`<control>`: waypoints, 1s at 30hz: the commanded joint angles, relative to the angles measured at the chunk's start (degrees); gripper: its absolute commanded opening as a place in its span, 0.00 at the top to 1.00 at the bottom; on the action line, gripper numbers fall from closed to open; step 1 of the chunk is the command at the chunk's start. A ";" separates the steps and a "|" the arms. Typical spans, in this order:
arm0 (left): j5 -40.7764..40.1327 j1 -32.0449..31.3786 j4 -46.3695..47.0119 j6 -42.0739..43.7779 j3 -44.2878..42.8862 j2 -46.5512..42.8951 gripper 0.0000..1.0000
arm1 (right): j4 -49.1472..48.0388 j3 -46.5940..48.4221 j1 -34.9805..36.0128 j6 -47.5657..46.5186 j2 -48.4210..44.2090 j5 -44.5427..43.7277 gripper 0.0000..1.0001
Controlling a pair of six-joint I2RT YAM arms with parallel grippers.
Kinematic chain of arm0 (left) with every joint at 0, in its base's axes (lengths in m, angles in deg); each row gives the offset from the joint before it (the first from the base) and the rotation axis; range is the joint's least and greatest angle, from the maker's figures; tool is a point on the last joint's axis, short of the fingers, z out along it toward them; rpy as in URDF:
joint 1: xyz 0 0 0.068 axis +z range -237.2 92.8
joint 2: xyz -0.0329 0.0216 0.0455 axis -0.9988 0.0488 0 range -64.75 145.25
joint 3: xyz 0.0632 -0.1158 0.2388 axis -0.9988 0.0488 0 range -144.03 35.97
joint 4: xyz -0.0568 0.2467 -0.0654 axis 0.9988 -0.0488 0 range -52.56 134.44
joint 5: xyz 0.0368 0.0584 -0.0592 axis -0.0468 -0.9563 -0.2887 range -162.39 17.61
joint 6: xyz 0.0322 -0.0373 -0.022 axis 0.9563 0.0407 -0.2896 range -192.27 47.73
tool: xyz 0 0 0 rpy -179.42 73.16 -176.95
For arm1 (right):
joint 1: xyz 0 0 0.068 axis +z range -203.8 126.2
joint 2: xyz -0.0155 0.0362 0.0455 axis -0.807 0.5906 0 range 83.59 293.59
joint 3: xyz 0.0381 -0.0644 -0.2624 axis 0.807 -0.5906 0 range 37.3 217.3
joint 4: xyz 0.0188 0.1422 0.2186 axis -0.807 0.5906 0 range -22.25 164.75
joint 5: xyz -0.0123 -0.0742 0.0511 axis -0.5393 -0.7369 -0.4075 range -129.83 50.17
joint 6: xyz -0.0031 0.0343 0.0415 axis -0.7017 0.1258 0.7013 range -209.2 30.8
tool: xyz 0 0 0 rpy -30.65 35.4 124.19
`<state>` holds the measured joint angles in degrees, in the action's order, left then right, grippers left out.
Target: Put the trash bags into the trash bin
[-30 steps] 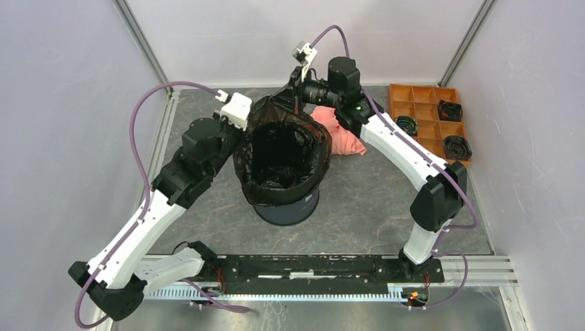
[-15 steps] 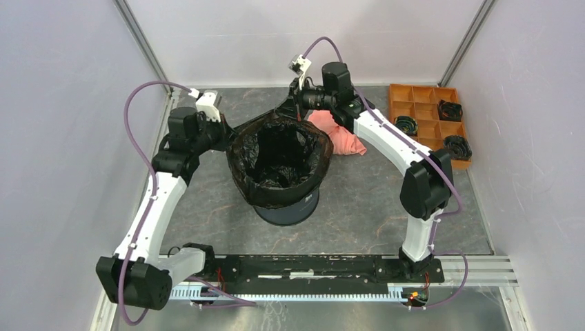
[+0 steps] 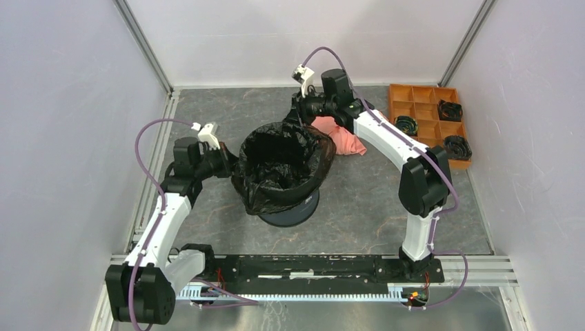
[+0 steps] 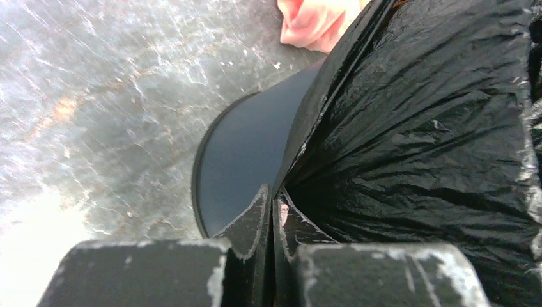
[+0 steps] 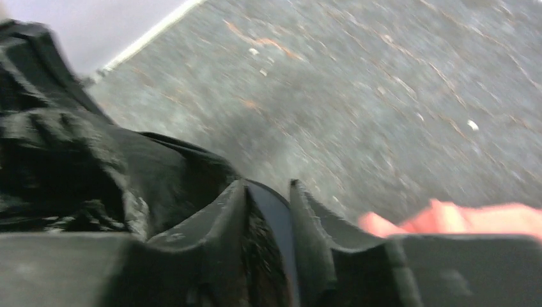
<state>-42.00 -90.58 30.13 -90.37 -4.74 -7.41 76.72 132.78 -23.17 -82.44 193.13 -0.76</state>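
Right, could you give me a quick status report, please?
Left gripper shut on trash bag edge. Right gripper open at far rim. Bag lining trash bin, overhanging. Pink cloth behind, not blocking.

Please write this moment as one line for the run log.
left gripper: shut on trash bag edge | right gripper: jaws parted at far rim | trash bag: draped over trash bin, mouth open

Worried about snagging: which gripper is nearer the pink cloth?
Right. The right gripper is beside the pink cloth; the left gripper is across the trash bin from it.
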 commanded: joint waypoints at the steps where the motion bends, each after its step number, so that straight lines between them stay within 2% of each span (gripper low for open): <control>1: 2.49 -0.05 4.83 -5.84 2.87 -3.21 0.94 | 15.63 8.05 -0.61 -1.73 -4.92 -13.54 0.50; 4: 1.75 0.02 4.82 -5.51 3.17 -4.20 0.94 | 16.44 6.80 -2.56 -0.39 -12.08 -18.66 0.30; 6: 0.99 0.03 4.24 -5.28 2.99 -4.11 0.94 | 13.71 1.96 -4.86 0.65 -17.66 -18.81 0.20; 8: 1.22 0.01 4.22 -5.46 3.15 -3.87 0.94 | 9.39 -5.44 -8.01 3.64 -23.59 -16.45 0.14; 12: 0.88 0.03 3.54 -5.71 3.48 -4.51 0.94 | -2.32 -24.49 -14.46 9.42 -34.13 -8.33 0.13; 17: 0.00 0.01 4.68 -8.17 5.26 -6.31 0.93 | -26.97 -44.13 -20.57 22.85 -39.26 6.67 0.15; 21: 0.37 -0.05 6.15 -10.02 6.56 -7.21 0.92 | -31.81 -47.18 -20.91 25.60 -35.71 11.63 0.16; 27: -0.74 -0.03 6.67 -10.98 8.16 -8.00 0.93 | -50.63 -54.10 -19.12 39.90 -30.20 14.64 0.20; 30: -1.23 -0.02 7.81 -12.14 9.08 -8.00 0.93 | -55.43 -55.02 -15.76 43.07 -27.44 15.59 0.27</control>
<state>-43.20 -90.45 35.01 -98.88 3.08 -14.64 36.68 78.66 -42.27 -47.73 163.38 10.71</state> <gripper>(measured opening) 0.075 0.772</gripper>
